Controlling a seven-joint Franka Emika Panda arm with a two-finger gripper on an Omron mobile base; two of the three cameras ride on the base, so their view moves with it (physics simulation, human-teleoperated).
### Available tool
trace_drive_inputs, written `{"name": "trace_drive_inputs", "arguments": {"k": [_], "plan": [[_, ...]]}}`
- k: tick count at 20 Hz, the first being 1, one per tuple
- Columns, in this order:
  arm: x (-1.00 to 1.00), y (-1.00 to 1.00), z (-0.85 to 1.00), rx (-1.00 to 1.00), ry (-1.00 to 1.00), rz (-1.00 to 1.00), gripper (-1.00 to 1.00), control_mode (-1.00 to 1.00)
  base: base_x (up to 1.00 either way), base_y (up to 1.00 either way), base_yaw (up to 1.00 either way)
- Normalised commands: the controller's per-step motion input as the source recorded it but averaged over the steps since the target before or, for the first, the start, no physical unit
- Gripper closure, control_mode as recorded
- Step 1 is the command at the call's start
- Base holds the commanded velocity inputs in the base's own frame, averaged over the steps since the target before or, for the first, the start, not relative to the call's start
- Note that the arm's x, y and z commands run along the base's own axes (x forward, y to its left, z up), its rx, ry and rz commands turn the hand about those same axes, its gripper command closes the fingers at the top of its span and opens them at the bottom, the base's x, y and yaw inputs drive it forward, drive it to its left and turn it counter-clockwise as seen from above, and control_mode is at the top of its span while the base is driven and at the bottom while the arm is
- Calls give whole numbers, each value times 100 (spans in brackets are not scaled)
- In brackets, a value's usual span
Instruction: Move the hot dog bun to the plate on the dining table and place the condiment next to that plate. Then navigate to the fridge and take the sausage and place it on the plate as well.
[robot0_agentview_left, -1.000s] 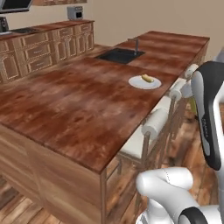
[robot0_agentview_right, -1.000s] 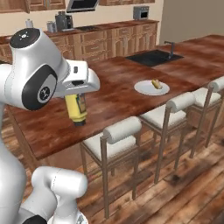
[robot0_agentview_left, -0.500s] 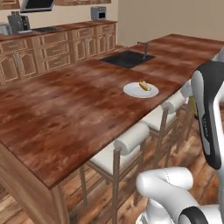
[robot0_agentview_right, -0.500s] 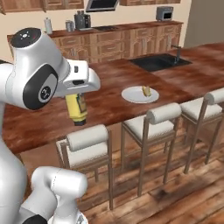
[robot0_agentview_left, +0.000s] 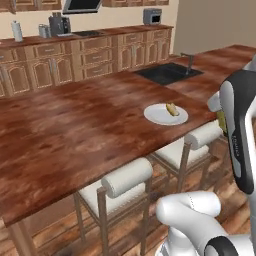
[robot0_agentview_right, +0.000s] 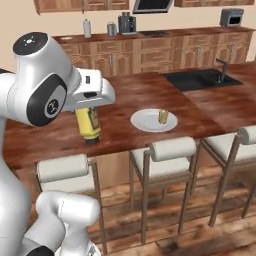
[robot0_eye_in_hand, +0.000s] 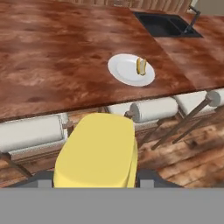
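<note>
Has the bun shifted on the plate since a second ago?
No. The hot dog bun sits at the same spot on the plate; only the camera moved.

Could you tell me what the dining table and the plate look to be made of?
Dining table: seemingly wood, glossy; reddish-brown grain and soft sheen. Plate: likely glazed ceramic, possibly plastic; plain, smooth, uniform white.

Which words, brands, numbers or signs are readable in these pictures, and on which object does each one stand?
No text can be read in any of the views, except "FRANKA" on the robot's arm.
The condiment, held in the pincer, has a dark label, but it is too small and blurred to read.
The plate, the hot dog bun and the dining table carry no writing.
</note>
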Motion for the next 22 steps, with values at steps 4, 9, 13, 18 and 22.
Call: {"name": "trace_drive_inputs", "arguments": {"k": [4,9,13,18,22], "plan": [[0,0,0,0,0,0,100,100,28,-78,42],[0,0,0,0,0,0,100,100,23,-86,40],[0,0,0,0,0,0,100,100,24,-86,39],[0,0,0,0,0,0,100,100,27,-79,41],[0,0,0,0,0,0,100,100,61,-61,31]]}}
